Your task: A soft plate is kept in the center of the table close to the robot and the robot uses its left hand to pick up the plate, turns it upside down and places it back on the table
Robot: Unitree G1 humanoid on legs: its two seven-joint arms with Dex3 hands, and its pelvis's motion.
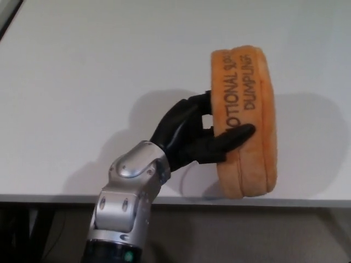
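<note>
Soft plate [245,120], orange plush, held on edge above the near side of the white table [82,82], right of centre in the head view. Seen rim-on: outer wall toward the camera, black lettering running up it. Long axis roughly near-to-far, top leaning slightly left. Lower end close to the table's front edge; whether touching the surface or just clear, cannot tell, though a broad shadow falls behind and to the right.

Left hand [197,134] clenched on the plate from the plate's left side. One dark digit laid across the lettered wall, the others wrapped over the rim and out of sight behind it. Silver wrist and forearm rising from bottom left, below the table edge. Right hand not in view.

Key relation: plate directly right of the hand, standing at about the halfway point of the flip, neither face up nor face down. Which face points left and which right, not readable from this angle. Judgement: more roll of the wrist in the same sense needed to bring the open face down, then a lowering and a release.

Surroundings: table bare around the plate, nothing obstructing. Only hazard the front edge, very near the plate's lower end; set down here, part of the plate might overhang. Soft body likely to sag or fold under the grip, so flat landing not guaranteed.
</note>
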